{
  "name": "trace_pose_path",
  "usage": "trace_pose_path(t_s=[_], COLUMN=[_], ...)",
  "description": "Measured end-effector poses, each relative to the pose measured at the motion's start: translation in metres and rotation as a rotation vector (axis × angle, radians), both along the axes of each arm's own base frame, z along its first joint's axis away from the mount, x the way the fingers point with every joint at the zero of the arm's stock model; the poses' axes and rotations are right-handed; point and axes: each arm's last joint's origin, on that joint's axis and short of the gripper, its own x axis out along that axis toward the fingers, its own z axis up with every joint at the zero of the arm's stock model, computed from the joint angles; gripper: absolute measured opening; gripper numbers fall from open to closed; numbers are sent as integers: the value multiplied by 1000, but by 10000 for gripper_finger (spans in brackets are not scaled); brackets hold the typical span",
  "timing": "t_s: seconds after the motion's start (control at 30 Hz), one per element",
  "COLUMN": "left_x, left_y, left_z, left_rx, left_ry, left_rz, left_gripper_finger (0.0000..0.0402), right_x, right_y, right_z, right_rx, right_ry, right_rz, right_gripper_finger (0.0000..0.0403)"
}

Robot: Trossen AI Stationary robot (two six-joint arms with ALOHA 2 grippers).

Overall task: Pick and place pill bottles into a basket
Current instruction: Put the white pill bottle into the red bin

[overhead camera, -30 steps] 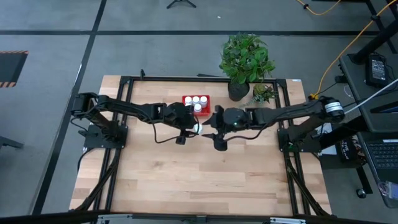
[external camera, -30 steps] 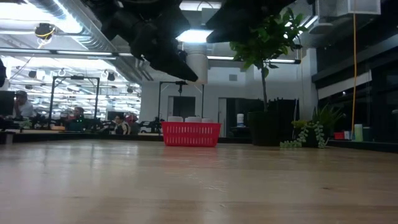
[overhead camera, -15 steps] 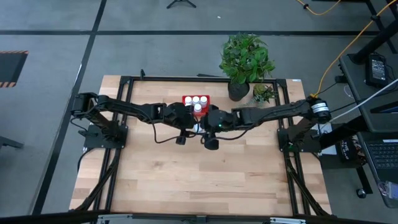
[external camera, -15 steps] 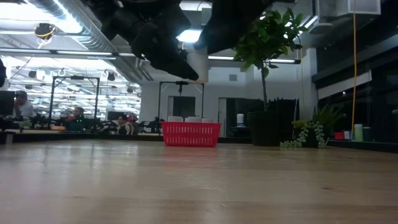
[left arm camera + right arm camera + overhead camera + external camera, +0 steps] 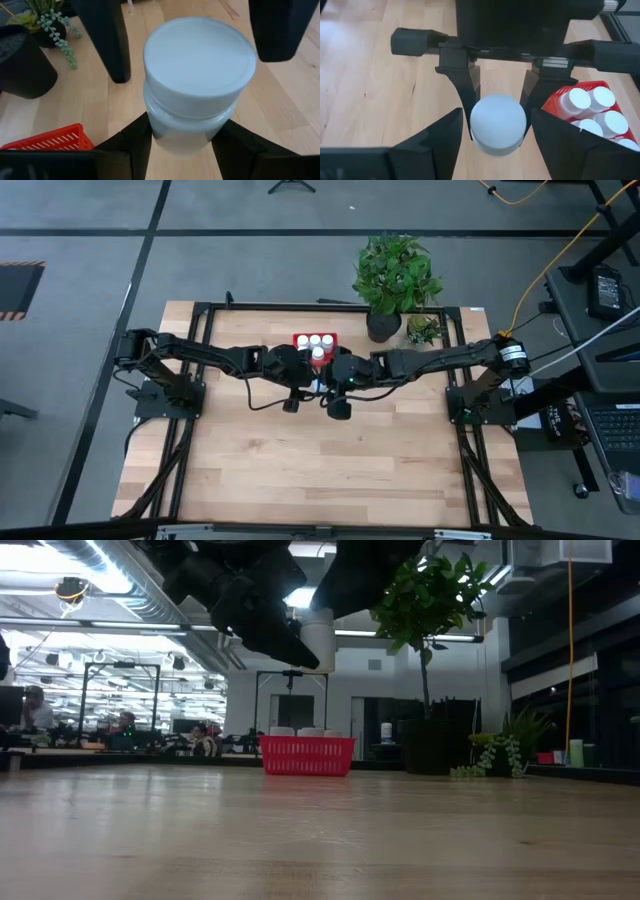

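Red perforated basket (image 5: 303, 340) set near far edge of table, about midway along it. Five white-capped pill bottles (image 5: 592, 112) stood upright inside, close-packed. One more white bottle (image 5: 192, 82) held in air just beside basket's near edge, cap toward right wrist camera.

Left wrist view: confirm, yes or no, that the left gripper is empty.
No. The left gripper is closed on a white pill bottle, its two dark fingers pressing the bottle's sides just under the cap.
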Motion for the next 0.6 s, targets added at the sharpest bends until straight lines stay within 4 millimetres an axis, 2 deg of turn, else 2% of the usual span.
trace_pose_path(t_s=[0.33,0.6], left_x=[1,1], left_y=[0,0], left_z=[1,2], left_rx=[-5,-8], left_ry=[-11,-28], left_rz=[-9,-16], left_gripper_finger=[171,171], right_x=[0,0], right_y=[0,0], right_z=[0,0], right_rx=[-19,-18], right_ry=[0,-1], right_rz=[15,16], right_gripper_finger=[199,186])
